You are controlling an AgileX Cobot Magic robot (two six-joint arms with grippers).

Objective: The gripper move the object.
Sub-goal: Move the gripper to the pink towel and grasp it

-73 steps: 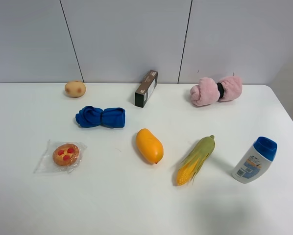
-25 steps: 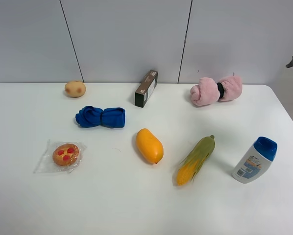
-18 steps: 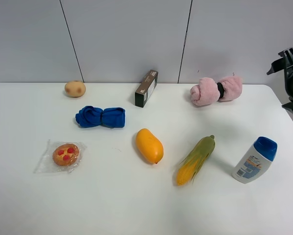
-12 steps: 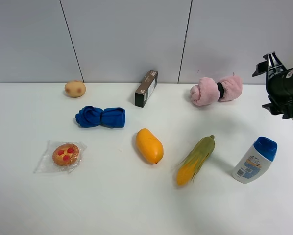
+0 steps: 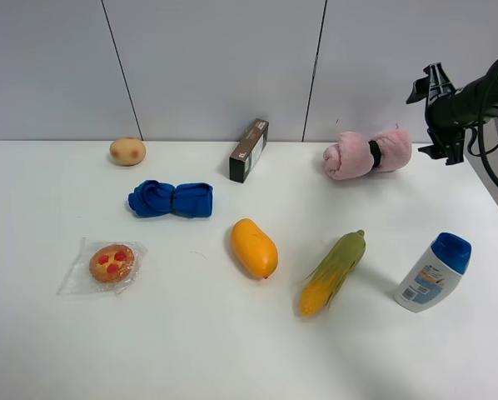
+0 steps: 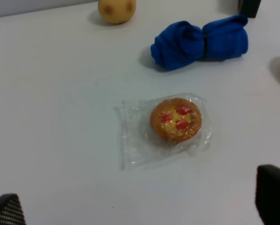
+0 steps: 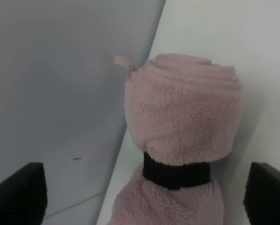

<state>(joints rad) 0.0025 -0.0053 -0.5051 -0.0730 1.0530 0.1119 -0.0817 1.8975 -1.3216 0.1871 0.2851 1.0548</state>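
Note:
The pink rolled towel point(image 5: 367, 154) with its black band lies at the back right of the table, near the wall. My right gripper point(image 5: 433, 117) hovers just right of the towel's right end, open and empty, not touching it. In the right wrist view the towel point(image 7: 182, 117) lies end-on between the spread fingertips point(image 7: 18, 192), its black band point(image 7: 176, 174) showing. My left gripper point(image 6: 140, 206) is open and empty; only its two fingertips show. The left arm is out of the exterior view.
On the white table point(image 5: 191, 350) lie a potato point(image 5: 127, 151), a dark box point(image 5: 249, 151), a blue rolled cloth point(image 5: 171, 199), a wrapped pastry point(image 5: 111, 262), a mango point(image 5: 254, 247), a corn cob point(image 5: 332, 272) and a lotion bottle point(image 5: 433, 272). The wall stands right behind the towel.
My right arm came in from the right edge and moved left and toward the back, up to the towel's right end. Nothing on the table has moved.

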